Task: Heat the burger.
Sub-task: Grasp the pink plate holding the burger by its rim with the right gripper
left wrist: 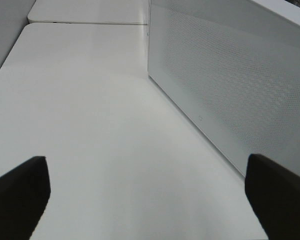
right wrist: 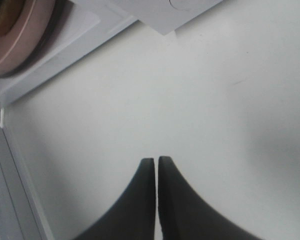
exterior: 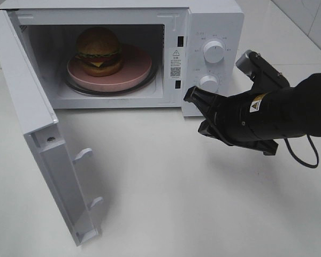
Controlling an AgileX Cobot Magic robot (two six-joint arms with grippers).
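The burger (exterior: 99, 49), with a golden-brown bun, lettuce and dark filling, sits on a pink plate (exterior: 136, 67) inside the open white microwave (exterior: 214, 21). The microwave's door (exterior: 37, 123) is swung wide out to the left. My right gripper (exterior: 189, 96) is shut and empty, hovering above the table just in front of the control panel, below the lower knob (exterior: 208, 83). In the right wrist view its fingers (right wrist: 145, 200) are pressed together, and the plate's edge (right wrist: 25, 35) shows at the corner. My left gripper (left wrist: 146, 167) is wide open and empty beside the microwave's perforated side wall (left wrist: 230, 85).
An upper knob (exterior: 213, 52) sits on the control panel. The door's inner side carries two latch hooks (exterior: 83, 155). White tabletop (exterior: 176, 203) spreads in front of the microwave. The left arm is out of the exterior high view.
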